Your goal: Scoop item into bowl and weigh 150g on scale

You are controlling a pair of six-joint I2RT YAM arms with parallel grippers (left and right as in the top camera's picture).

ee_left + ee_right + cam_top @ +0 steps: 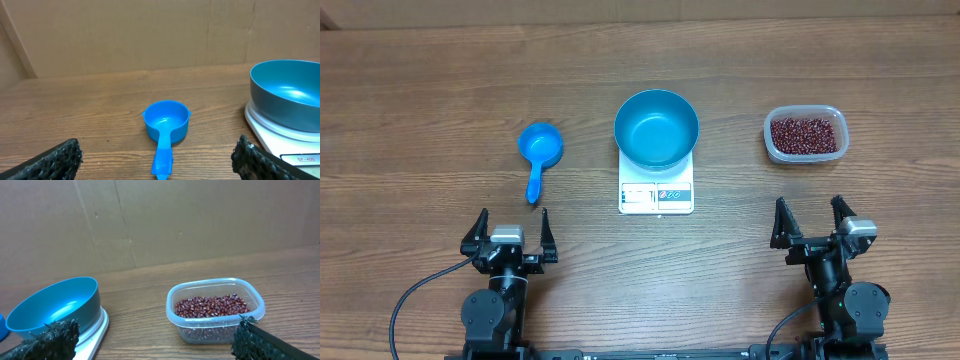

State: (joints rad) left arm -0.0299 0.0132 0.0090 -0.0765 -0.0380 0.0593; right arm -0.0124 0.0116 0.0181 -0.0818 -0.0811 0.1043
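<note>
The big blue bowl stands empty on the white scale at the table's middle; the left wrist view shows the bowl on the scale at its right edge. Dark red-brown beans fill a clear plastic tub at the right, and the right wrist view has the beans just ahead. A small blue handled scoop lies left of the scale, its handle toward me. My left gripper is open and empty, short of the scoop. My right gripper is open and empty, short of the tub.
A brown cardboard wall stands behind the far edge of the wooden table. The tub sits right of the scale with bare wood between them.
</note>
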